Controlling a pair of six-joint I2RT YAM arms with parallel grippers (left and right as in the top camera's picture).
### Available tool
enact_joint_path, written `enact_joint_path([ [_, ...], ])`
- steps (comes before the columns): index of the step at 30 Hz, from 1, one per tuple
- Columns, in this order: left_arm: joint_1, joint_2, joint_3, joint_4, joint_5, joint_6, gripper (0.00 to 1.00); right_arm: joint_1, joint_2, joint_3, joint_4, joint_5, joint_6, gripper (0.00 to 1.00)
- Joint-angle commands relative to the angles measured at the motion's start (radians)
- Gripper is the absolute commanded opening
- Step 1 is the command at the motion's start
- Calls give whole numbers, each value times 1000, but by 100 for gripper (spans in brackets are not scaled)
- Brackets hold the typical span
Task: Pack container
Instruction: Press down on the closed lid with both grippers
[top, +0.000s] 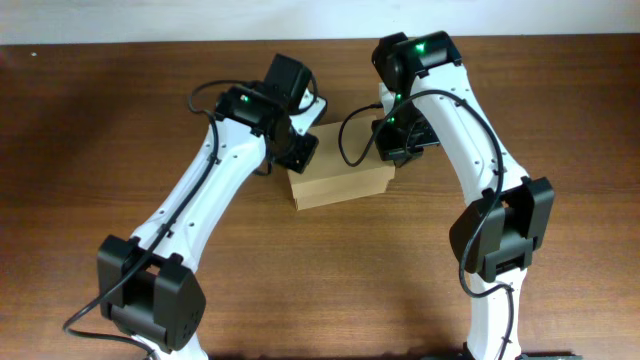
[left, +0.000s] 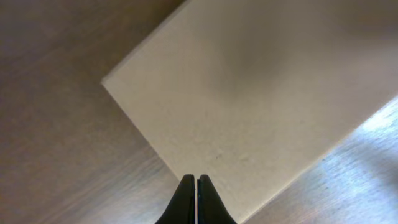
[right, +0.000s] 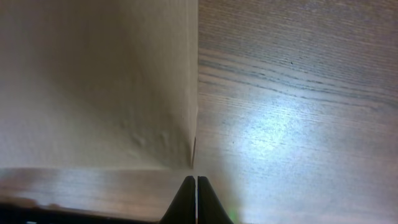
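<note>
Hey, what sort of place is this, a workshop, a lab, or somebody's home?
Probably a robotics lab or test bench, though little of the room shows: a white left arm and right arm work at a wooden table with a plain cardboard box between them.

The container (top: 340, 185) under me is plain tan cardboard, matt, with a fine papery grain and a little puckering near one corner. The table (top: 100, 120) is dark streaky wood, smooth, with a soft sheen. My left gripper (left: 196, 182) and right gripper (right: 196, 182) look matt black, and my arm shells (top: 215, 180) smooth white.
</note>
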Motion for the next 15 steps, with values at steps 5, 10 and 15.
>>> enact_joint_path([
  [5, -5, -34, -100, 55, 4, 1, 2, -2, -50, -14, 32, 3, -16, 4],
  [10, -5, -33, -108, 58, 4, 1, 2, -2, -50, -14, 48, -9, -28, 4],
  [15, -5, -32, -118, 63, 3, 2, 2, 0, -48, -24, 78, -27, -39, 4],
])
